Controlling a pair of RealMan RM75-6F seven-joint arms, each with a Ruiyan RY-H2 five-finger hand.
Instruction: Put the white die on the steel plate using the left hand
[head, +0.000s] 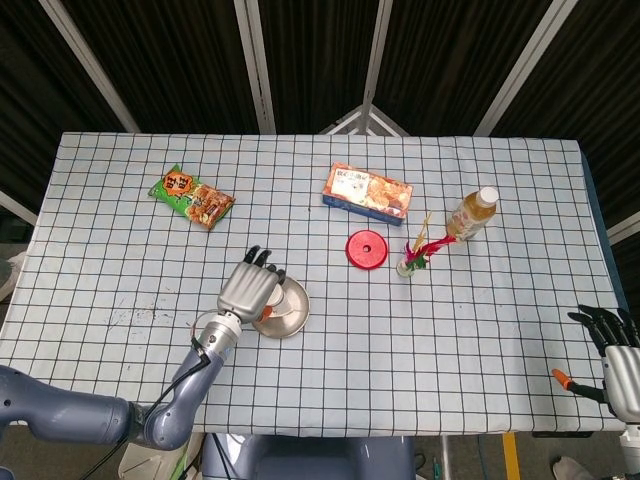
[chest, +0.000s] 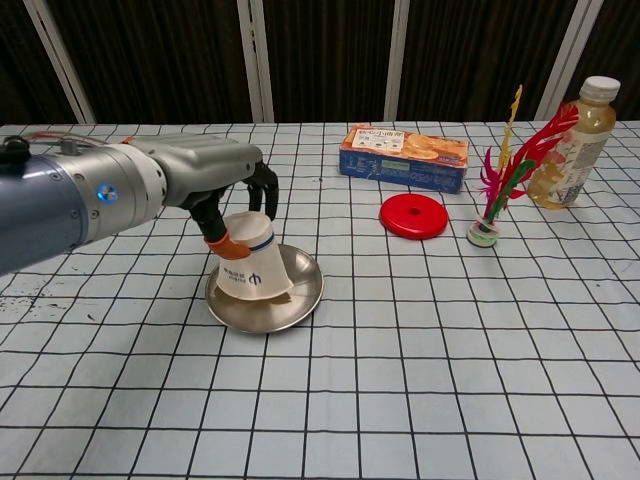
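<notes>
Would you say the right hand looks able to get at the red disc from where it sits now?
Probably not easily: the right hand sits at the table's near right edge, far from the red disc, and the feather shuttlecock stands in the way.

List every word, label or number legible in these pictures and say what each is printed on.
"中": dark mark on the white paper cup, held upside down on the steel plate by the left hand.
Orange and blue box: print too small to read.
Green and orange snack packet: print blurred.
Bottle label: unreadable.
</notes>
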